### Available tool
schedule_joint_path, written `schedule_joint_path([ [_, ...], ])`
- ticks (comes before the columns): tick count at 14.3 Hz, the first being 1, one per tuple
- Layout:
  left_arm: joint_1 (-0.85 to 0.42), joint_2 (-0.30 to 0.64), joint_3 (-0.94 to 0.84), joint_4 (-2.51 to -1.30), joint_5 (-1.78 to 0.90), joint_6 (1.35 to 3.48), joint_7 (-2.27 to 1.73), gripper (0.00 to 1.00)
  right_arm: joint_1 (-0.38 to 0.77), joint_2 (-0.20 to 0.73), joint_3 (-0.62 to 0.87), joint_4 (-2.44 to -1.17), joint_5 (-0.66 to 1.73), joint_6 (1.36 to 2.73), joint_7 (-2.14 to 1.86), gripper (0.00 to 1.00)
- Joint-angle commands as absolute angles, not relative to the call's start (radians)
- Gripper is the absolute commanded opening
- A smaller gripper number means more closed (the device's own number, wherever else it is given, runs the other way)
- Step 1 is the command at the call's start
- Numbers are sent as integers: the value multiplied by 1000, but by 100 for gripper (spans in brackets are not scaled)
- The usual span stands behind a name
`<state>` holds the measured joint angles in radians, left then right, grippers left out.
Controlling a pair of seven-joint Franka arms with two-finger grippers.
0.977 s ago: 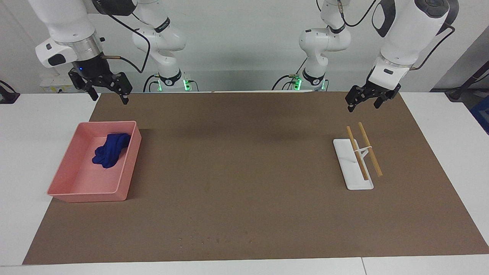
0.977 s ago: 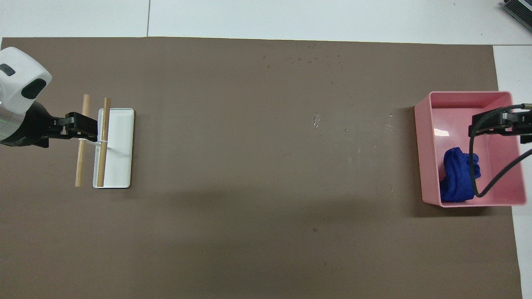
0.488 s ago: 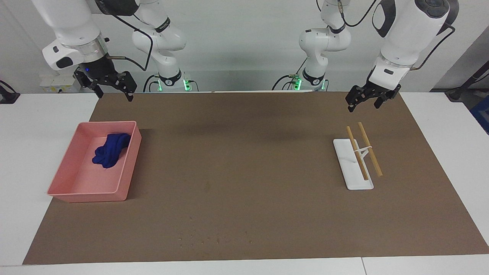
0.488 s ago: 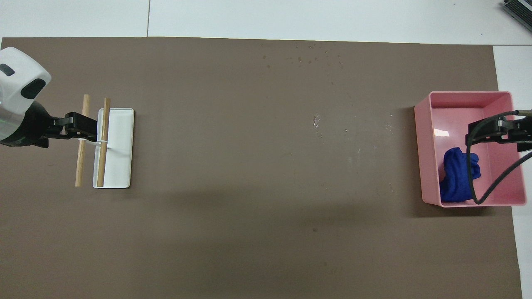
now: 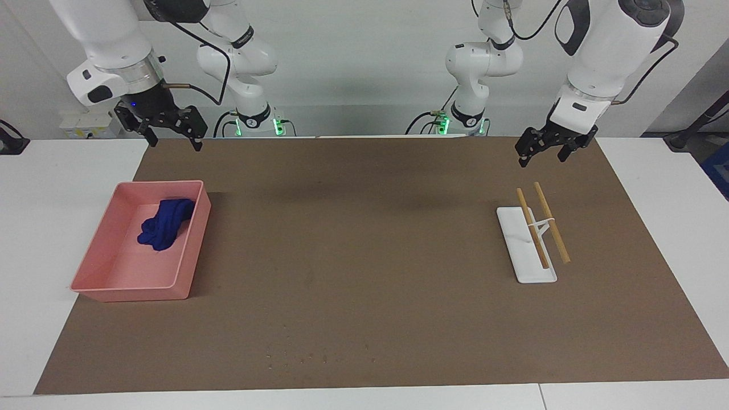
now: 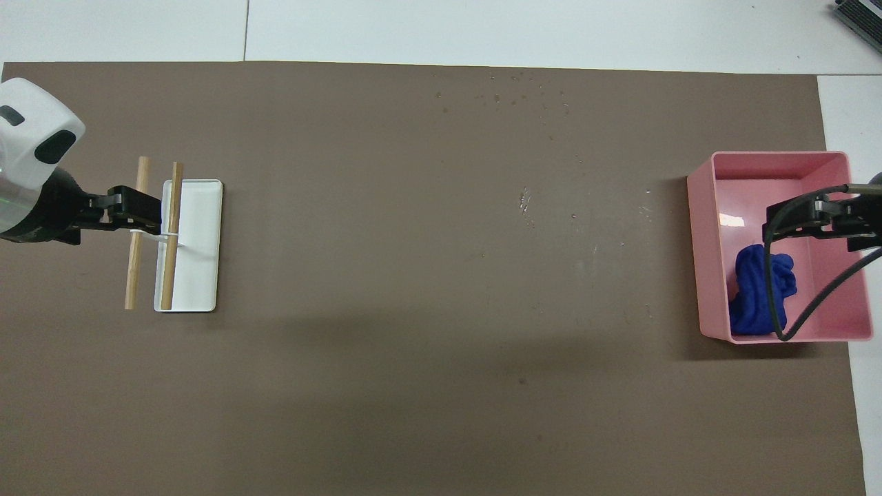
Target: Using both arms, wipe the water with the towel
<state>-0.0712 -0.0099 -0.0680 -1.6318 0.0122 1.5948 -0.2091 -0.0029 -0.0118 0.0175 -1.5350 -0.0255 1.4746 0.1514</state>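
You have one blue towel point(image 5: 164, 224) and one pink tray point(image 5: 94, 277). You also have one white stand point(image 5: 515, 239) and two wooden sticks point(image 5: 551, 222). Two arms point(image 5: 603, 51) complete your count.

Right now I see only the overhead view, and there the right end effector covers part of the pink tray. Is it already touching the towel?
Observer: No. In the facing view the right end effector hangs high over the tray, well clear of the towel.
Operator: Are its fingers open?
Observer: Yes, they are open, with nothing between them.
Operator: And the left one, is it resting on the sticks?
Observer: No. The left end effector is up in the air over the sticks and does not touch them.
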Motion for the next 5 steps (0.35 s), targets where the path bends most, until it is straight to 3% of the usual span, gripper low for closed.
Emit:
schedule_joint_path([
  [1, -71, -37, -61, -1667, 21, 1620, -201, 100, -8, -11, 17, -1539, -5, 1471, 156, 100],
  [5, -71, -38, -61, -1677, 21, 1623, -201, 100, -11, -18, 17, -1554, -5, 1485, 155, 100],
])
